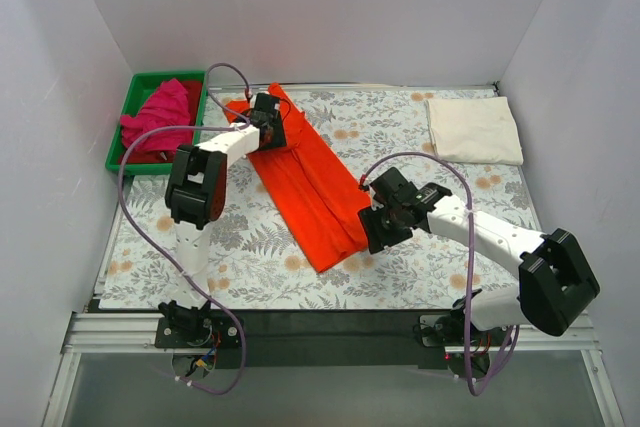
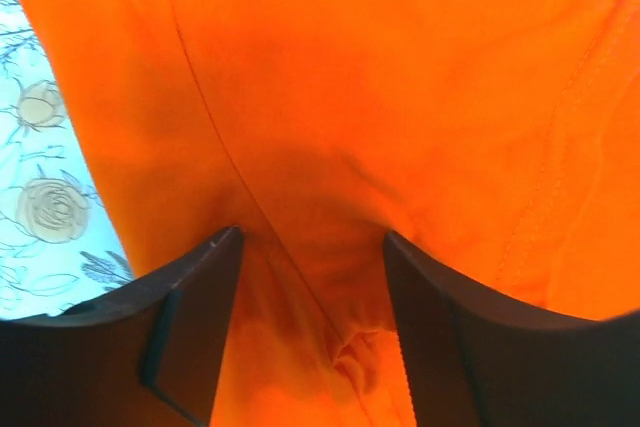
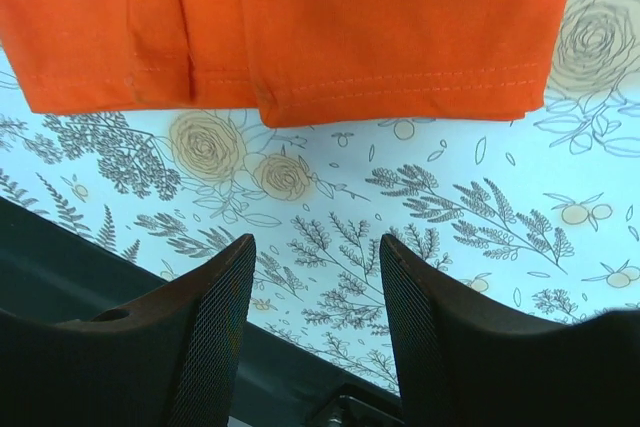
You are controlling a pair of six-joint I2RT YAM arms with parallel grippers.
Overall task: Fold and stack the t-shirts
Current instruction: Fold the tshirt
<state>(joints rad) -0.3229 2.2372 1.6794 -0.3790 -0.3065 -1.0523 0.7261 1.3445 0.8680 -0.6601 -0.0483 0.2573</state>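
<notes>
The orange-red t-shirt (image 1: pixel 310 187) lies folded into a long strip, running diagonally across the floral cloth. My left gripper (image 1: pixel 272 130) is at its far end. In the left wrist view the fingers (image 2: pixel 200 297) stand apart, pressed onto the orange fabric (image 2: pixel 350 67), with a small pucker of cloth between them. My right gripper (image 1: pixel 377 235) hovers open and holds nothing, just short of the shirt's near hem (image 3: pixel 300 17). The cream-white t-shirt (image 1: pixel 475 129) lies folded at the back right. The magenta-pink t-shirt (image 1: pixel 155 117) is crumpled in the tray.
A green plastic tray (image 1: pixel 120 142) stands at the back left, on the grey floral cloth (image 1: pixel 420 147) that covers the table. The dark front edge of the table (image 1: pixel 320 322) runs close below my right gripper. White walls close in three sides.
</notes>
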